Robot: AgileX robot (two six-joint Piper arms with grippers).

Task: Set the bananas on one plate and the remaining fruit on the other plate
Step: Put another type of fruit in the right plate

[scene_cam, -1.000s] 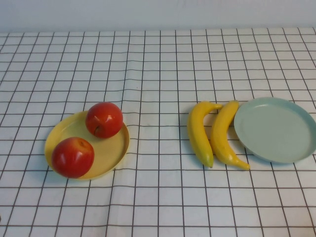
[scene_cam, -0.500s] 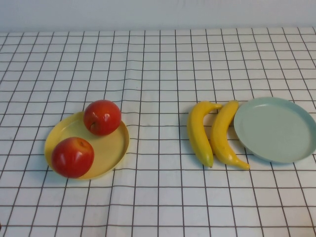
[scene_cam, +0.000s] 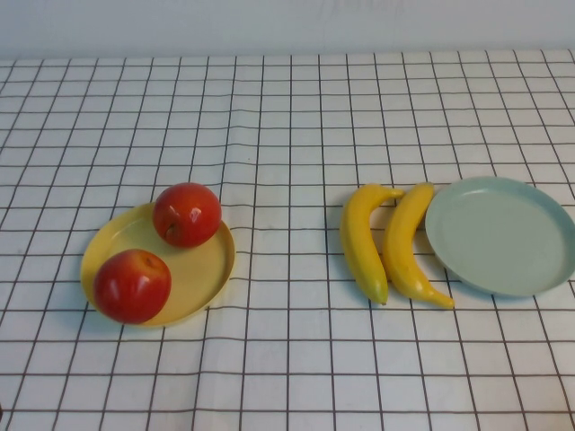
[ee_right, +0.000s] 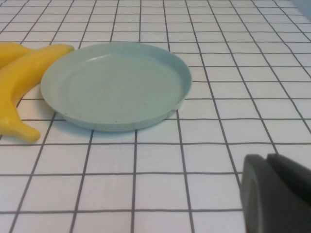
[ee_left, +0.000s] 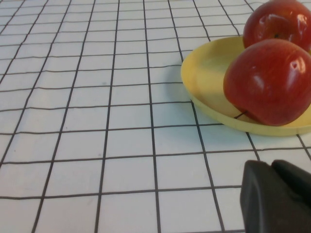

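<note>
Two red apples [scene_cam: 187, 214] [scene_cam: 132, 285] sit on the pale yellow plate [scene_cam: 202, 265] at the left. Two yellow bananas [scene_cam: 362, 242] [scene_cam: 406, 238] lie side by side on the cloth, the right one touching the rim of the pale blue-green plate [scene_cam: 500, 235], which holds nothing. Neither arm shows in the high view. My left gripper [ee_left: 272, 170] is shut and empty, low over the cloth, near the yellow plate [ee_left: 209, 68] and the closer apple [ee_left: 269, 82]. My right gripper [ee_right: 268, 162] is shut and empty, short of the blue-green plate [ee_right: 116, 87]; a banana [ee_right: 19, 82] lies beside it.
A white cloth with a black grid [scene_cam: 287, 135] covers the table, with a slight crease down the middle. A pale wall runs along the far edge.
The far apple has rocked slightly to the left on the yellow plate. Nothing else has moved.
</note>
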